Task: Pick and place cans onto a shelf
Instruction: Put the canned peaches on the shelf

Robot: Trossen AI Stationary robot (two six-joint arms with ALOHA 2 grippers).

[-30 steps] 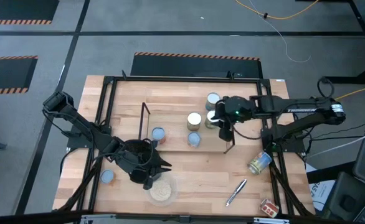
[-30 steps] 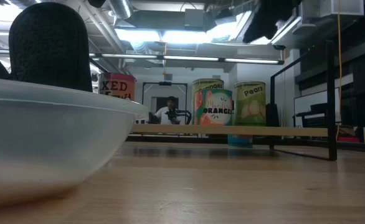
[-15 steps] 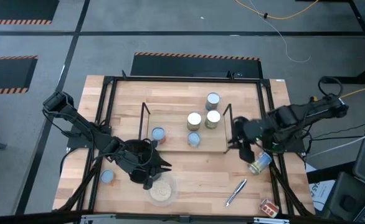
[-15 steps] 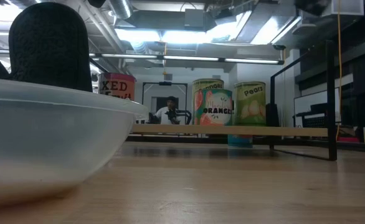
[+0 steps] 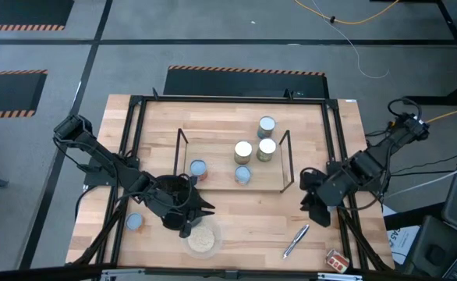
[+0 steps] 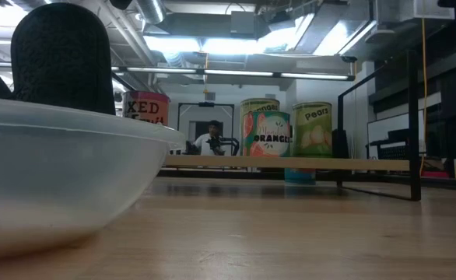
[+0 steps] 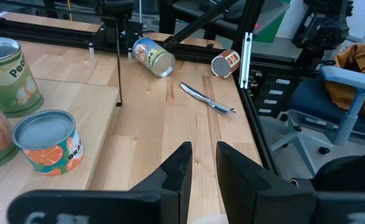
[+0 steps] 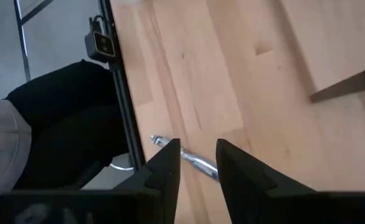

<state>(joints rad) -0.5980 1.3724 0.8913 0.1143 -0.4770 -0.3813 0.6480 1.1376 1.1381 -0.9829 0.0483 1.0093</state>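
A pale wooden tabletop ringed by a large black-metal frame stands on grey floor with orange-and-black hazard stripes. On it sits the low black-wire shelf with light wooden boards, roughly mid-table. Upright cans stand on its top board: a cream-topped tin and a silvery-topped one just beside it, with another silvery-topped tin on the table behind them. Two pale-blue-topped cans show at the shelf's near edge, and a further pale-blue-topped can stands apart near the left arm.

The left gripper hangs beside a clear bowl of pale grains; its fingers stand a narrow gap apart, holding nothing. The right gripper hovers over the table's right side, past the shelf's end, its fingers likewise slightly parted and empty.

In the left wrist view a can with a yellow label lies on its side by the right frame rail. A red-labelled can lies tipped inside the rail. A silver pen rests between bowl and rail.
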